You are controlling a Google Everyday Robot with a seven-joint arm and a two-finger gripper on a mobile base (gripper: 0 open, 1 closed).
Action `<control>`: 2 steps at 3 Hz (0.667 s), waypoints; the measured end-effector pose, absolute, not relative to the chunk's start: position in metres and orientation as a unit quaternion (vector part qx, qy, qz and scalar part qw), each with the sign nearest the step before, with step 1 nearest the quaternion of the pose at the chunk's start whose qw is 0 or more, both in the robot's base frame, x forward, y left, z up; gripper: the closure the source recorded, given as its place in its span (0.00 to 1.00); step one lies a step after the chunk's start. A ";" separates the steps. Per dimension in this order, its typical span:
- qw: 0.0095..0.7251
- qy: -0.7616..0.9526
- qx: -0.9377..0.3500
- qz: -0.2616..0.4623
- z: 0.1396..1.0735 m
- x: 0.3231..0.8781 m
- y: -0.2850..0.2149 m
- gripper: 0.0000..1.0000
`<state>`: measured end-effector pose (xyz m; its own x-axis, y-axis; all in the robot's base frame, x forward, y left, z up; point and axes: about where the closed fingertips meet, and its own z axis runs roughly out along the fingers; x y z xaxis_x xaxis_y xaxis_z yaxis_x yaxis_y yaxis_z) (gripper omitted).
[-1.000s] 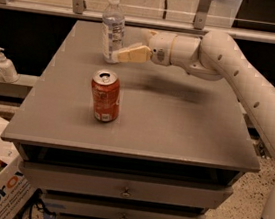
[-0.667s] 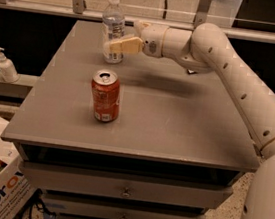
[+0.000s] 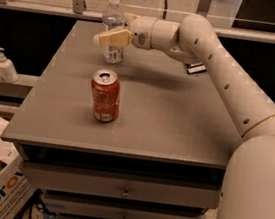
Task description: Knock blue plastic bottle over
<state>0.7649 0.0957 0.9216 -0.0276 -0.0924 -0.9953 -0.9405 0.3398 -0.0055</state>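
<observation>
Bottle (image 3: 113, 16): is standing upright at the table's far left, white cap on; its label print is too small to read.
Gripper (image 3: 108, 38): is reaching in from the right and crossing the bottle's front at mid-height (how far open, and whether gripping anything, cannot tell).
Can (image 3: 105, 96): red-orange, is standing upright nearer the front, apart from the bottle; writing illegible.
Table (image 3: 175, 126): grey, is sitting over drawers.
Box (image 3: 0, 192): is lying on the floor at left, showing letters "coro".
</observation>
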 end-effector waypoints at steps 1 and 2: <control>0.547 0.601 -0.434 0.388 0.920 0.764 0.111 0.18; 0.542 0.599 -0.439 0.393 0.918 0.760 0.121 0.42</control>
